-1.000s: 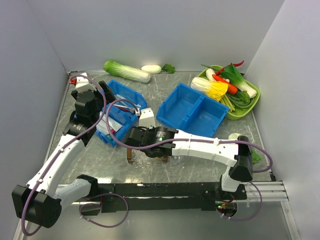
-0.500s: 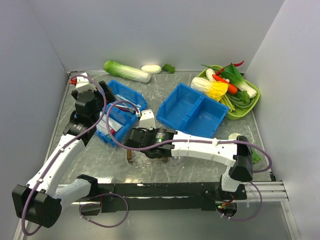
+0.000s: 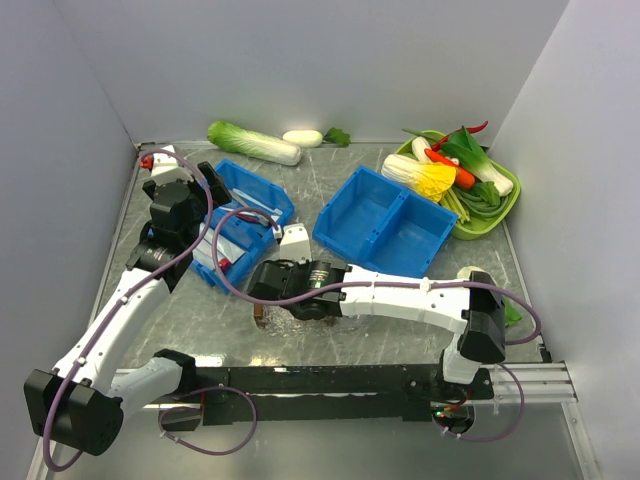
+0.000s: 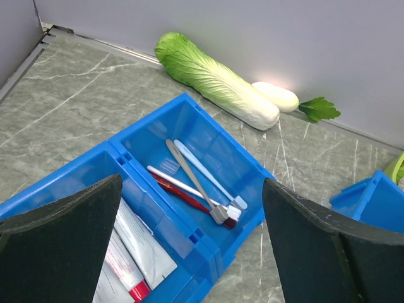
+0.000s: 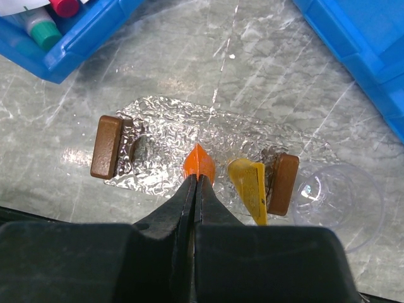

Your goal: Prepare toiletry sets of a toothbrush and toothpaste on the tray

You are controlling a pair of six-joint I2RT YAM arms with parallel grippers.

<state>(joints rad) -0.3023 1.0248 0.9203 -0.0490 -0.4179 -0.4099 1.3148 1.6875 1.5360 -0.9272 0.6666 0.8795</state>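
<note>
Right gripper (image 5: 196,183) pinches an orange tube (image 5: 198,163) by its edge, mid-frame over the tray (image 5: 164,120). Left gripper (image 4: 191,189) is spread above the toothbrushes (image 4: 205,172). Risk: the thin grip slips and the tube lands skewed.

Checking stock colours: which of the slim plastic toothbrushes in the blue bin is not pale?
The slim dark red plastic toothbrush, lying closest to the divider of the blue bin; the other three toothbrushes are white, pale blue and grey-beige.

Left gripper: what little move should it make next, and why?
Probably straight down toward the toothbrushes. The left gripper hangs open and empty above the bin compartment holding them, so lowering would likely put a brush between its fingers.
</note>
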